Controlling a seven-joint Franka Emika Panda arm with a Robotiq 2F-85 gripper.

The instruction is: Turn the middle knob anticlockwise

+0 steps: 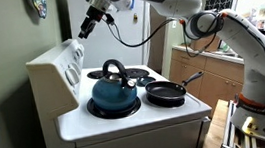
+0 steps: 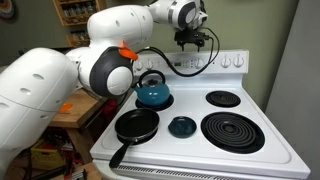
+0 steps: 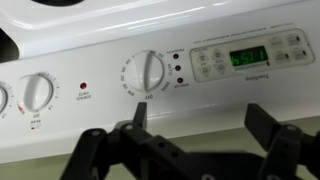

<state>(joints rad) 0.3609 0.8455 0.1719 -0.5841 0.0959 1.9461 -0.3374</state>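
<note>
A white stove (image 1: 50, 98) fills the lower left of an exterior view, with the white arm (image 1: 170, 1) reaching across the top. A blue kettle (image 1: 112, 90) and a black pan (image 1: 166, 92) sit on its burners. The gripper (image 3: 200, 125) hovers before the panel, fingers (image 3: 139, 118) apart. The middle knob (image 3: 148, 72) sits untouched at the centre of the wrist view.

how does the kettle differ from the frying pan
The kettle is teal and tall, with an arched handle on top; the frying pan is black and low, with a long straight handle. The kettle sits nearer the control panel, the frying pan at the front. Both rest on the stove.
</note>
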